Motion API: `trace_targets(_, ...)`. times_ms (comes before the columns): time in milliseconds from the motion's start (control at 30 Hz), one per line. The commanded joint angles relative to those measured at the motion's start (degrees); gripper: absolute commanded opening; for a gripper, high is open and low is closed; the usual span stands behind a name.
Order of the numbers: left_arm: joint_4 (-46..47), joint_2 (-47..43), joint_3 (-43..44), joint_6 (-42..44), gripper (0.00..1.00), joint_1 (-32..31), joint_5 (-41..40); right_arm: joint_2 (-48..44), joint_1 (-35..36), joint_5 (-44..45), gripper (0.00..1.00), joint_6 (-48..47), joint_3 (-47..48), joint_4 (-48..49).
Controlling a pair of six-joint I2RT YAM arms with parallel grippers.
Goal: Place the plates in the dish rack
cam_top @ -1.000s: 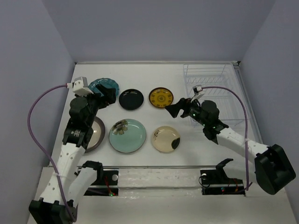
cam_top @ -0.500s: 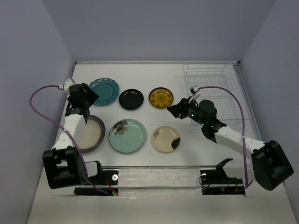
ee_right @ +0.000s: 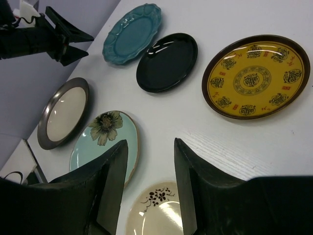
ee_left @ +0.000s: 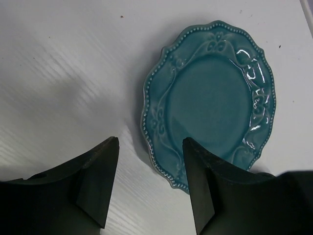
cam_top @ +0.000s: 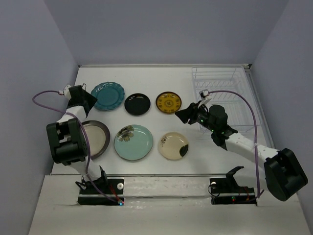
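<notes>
Six plates lie flat on the white table: teal scalloped (cam_top: 108,95), glossy black (cam_top: 137,104), yellow patterned (cam_top: 168,102), pale aqua (cam_top: 133,142), cream (cam_top: 173,145) and grey-rimmed (cam_top: 96,139). The white wire dish rack (cam_top: 215,81) stands at the far right with no plate in it. My left gripper (cam_top: 89,101) hovers open at the teal plate's (ee_left: 210,98) left rim; in its wrist view the left gripper (ee_left: 150,142) holds nothing. My right gripper (cam_top: 180,115) hangs open, holding nothing, just right of the yellow plate (ee_right: 257,76). In its own view the right gripper (ee_right: 150,143) is above bare table.
The right wrist view also takes in the black plate (ee_right: 167,61), teal plate (ee_right: 131,33), grey plate (ee_right: 63,112), aqua plate (ee_right: 102,142), cream plate (ee_right: 156,210) and the left gripper (ee_right: 87,45). Blue walls close in the table on three sides.
My left arm moved down and a little left, from the teal plate's right rim to its left rim. Both grippers narrowed their jaws. The right arm barely shifted.
</notes>
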Motion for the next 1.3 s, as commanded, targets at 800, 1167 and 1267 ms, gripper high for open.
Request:
trace_targets(800, 43.6, 11.2, -11.8, -20.0, 0.06, 2.1, 14.8, 4.7, 0.2, -0.3, 0.51, -1.7, 3.2, 2.7)
trace_targets(1167, 56.0, -4.8, -12.7, -22.8, 0.06, 3.2, 18.8, 8.6, 0.2, -7.9, 0.88, -0.6, 7.9, 0.3)
trace_targets(1267, 57.5, -8.6, -12.8, -23.4, 0.06, 3.2, 18.8, 10.1, 0.2, -9.7, 0.93, 0.0, 9.7, -0.1)
